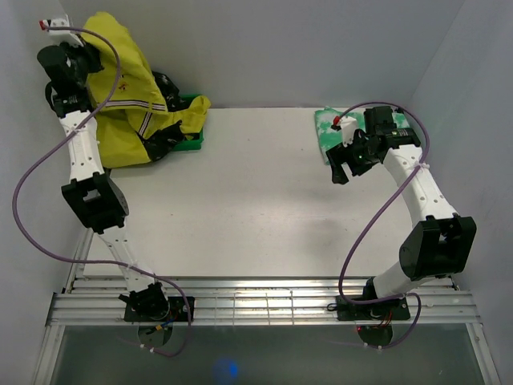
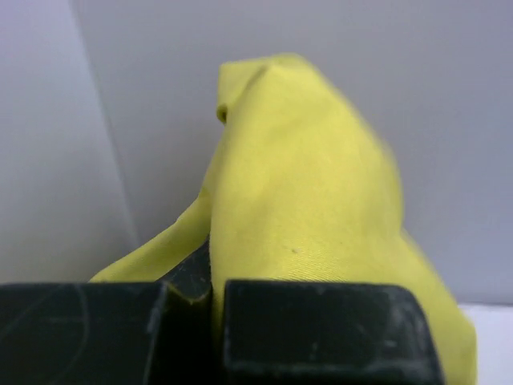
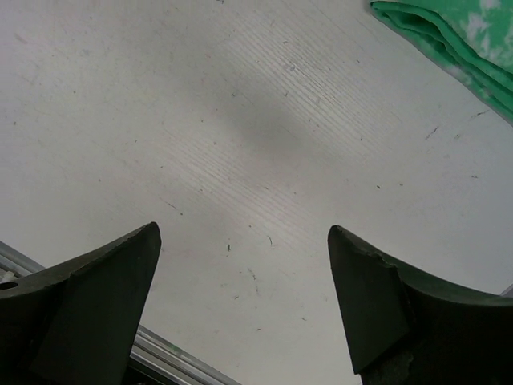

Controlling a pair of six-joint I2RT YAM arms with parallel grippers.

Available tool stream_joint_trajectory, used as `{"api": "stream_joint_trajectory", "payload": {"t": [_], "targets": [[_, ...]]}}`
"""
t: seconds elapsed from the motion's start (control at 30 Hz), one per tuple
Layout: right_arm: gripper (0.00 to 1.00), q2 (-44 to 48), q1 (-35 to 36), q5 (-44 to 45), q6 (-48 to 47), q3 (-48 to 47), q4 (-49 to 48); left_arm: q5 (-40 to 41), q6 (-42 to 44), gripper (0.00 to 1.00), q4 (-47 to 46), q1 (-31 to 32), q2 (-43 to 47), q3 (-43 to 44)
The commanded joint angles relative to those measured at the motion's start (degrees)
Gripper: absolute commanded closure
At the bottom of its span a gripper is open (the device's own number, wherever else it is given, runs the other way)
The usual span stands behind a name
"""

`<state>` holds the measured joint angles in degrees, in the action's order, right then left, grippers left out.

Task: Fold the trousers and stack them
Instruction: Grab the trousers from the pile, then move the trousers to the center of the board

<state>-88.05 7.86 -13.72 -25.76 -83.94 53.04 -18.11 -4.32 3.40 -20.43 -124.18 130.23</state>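
Mustard-yellow trousers (image 2: 304,200) hang pinched between my left fingers (image 2: 321,329), raised over the far left corner of the worktop (image 1: 240,200). My right fingers (image 3: 88,297) stand spread, holding nothing. Risk, I judge: trailing cloth catches the green bin (image 1: 192,143) and drags it, or slides from my narrow pinch.

1. Left arm (image 1: 84,152): stretched far back toward the left rear corner, elbow bent at mid-reach.
2. Left gripper (image 2: 216,298): held high, jaws pressed together on a fold of the mustard-yellow trousers (image 2: 304,200).
3. Right arm (image 1: 417,188): folded at the elbow on the right side, forearm angled back and inward.
4. Right gripper (image 3: 242,233): tilted downward, jaws spread wide, empty, hanging above the table (image 3: 240,120).
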Motion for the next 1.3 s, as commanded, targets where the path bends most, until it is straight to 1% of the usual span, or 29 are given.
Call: {"api": "stream_joint_trajectory", "payload": {"t": [0.0, 0.1, 0.13, 0.2, 0.23, 0.3, 0.33, 0.4, 0.47, 0.5, 0.57, 0.6, 0.67, 0.7, 0.8, 0.83, 0.87, 0.9, 0.97, 1.03, 1.07, 1.1, 1.13, 1.17, 1.2, 1.23, 1.27], "targets": [[0.1, 2.0, 0.05, -2.98, 0.97, -3.33, -1.0, -8.6, -11.84, 1.0, -13.31, 1.61, 11.76, 5.38], [0.1, 2.53, 0.05, -4.47, 1.41, -3.86, -1.97, -12.65, -17.63, 1.0, -16.65, 3.72, 13.08, 7.4], [0.1, 2.79, 0.05, -5.26, 1.85, -3.6, -3.19, -13.61, -19.13, 1.0, -17.45, 5.73, 14.22, 7.4], [0.1, 3.93, 0.05, -6.49, 2.2, -2.9, -4.69, -14.23, -19.59, 1.0, -18.6, 8.55, 15.63, 7.14], [0.1, 4.29, 0.05, -7.8, 2.29, -2.29, -6.09, -14.41, -19.59, 1.0, -18.78, 12.04, 16.51, 6.7], [0.1, 5.43, 0.05, -8.43, 3.08, -0.35, -7.59, -15.81, -18.89, 1.0, -19.74, 16.1, 19.32, 4.07], [0.1, 5.69, 0.05, -9.13, 3.17, 0.18, -8.55, -16.08, -16.8, 1.0, -20.09, 20.73, 20.2, 3.28], [0.1, 6.83, 0.05, -9.75, 3.35, 1.41, -9.17, -15.47, -15.03, 1.0, -20.36, 27.77, 22.4, 1.26], [0.1, 7.8, 0.05, -10.01, 3.43, 1.94, -9.61, -14.68, -14.05, 1.0, -20.45, 31.13, 23.1, 0.64], [0.1, 9.02, 0.05, -10.1, 3.26, 2.64, -9.7, -13.89, -14.31, 1.0, -20.36, 33.85, 23.45, 0.55], [0.1, 11.74, 0.05, -9.75, 2.91, 3.69, -10.84, -13.45, -15.02, 1.0, -20.27, 36.41, 23.81, -0.15], [0.1, 12.89, 0.05, -8.88, 2.47, 5.52, -11.46, -13.44, -14.93, 1.0, -20.19, 38.94, 24.16, -0.59], [0.1, 15.26, 0.05, -7.56, 2.03, 7.55, -12.86, -14.41, -14.76, 1.0, -19.75, 41.16, 24.6, -1.73], [0.1, 17.54, 0.05, -5.81, 1.77, 8.61, -14.26, -14.76, -14.32, 1.0, -19.57, 43.08, 25.04, -4.26], [0.1, 21.59, -0.04, -3.87, 1.59, 11.69, -15.33, -13.63, -14.05, 1.0, -19.66, 45.03, 27.58, -10.24], [0.1, 22.3, -0.04, -3.78, 1.41, 12.48, -15.42, -11.79, -14.49, 1.0, -19.66, 45.12, 28.89, -14.01], [0.1, 23.18, -0.04, -3.95, 1.41, 12.92, -15.42, -10.64, -15.54, 1.0, -19.66, 45.12, 29.52, -15.78], [0.1, 25.28, -0.04, -4.73, 1.41, 13.71, -15.42, -9.67, -15.46, 1.0, -19.48, 45.12, 30.74, -18.85], [0.1, 25.99, -0.04, -6.31, 1.5, 14.5, -15.24, -9.32, -15.2, 1.0, -19.05, 45.12, 32.23, -22.2], [0.1, 27.75, -0.04, -8.95, 1.15, 15.38, -15.07, -8.96, -14.85, 1.0, -16.42, 45.12, 34.0, -27.63], [0.1, 28.28, -0.04, -9.57, 0.54, 16.17, -14.89, -8.7, -14.15, 1.0, -14.32, 45.12, 36.01, -29.49], [0.1, 28.37, 0.05, -10.1, 0.19, 16.44, -14.54, -7.74, -12.49, 1.0, -9.6, 45.12, 36.98, -31.25], [0.09, 28.37, 0.05, -10.1, 0.01, 16.62, -13.5, -6.86, -11.34, 1.0, -7.29, 45.12, 38.04, -33.36], [0.09, 28.29, 0.05, -10.1, -0.78, 16.97, -12.88, -6.24, -9.41, 1.0, -4.48, 45.04, 39.87, -37.38], [0.09, 28.02, 0.05, -9.93, -1.22, 17.14, -12.26, -3.63, -7.48, 1.0, 1.12, 45.03, 40.68, -39.25], [0.09, 27.93, 0.05, -10.1, -1.83, 17.41, -11.47, -2.3, -4.33, 1.0, 3.52, 44.95, 41.29, -40.92], [0.09, 27.5, -0.03, -10.36, -3.41, 17.67, -9.72, -0.63, -2.99, 1.0, 6.5, 44.86, 41.65, -43.03]]}}
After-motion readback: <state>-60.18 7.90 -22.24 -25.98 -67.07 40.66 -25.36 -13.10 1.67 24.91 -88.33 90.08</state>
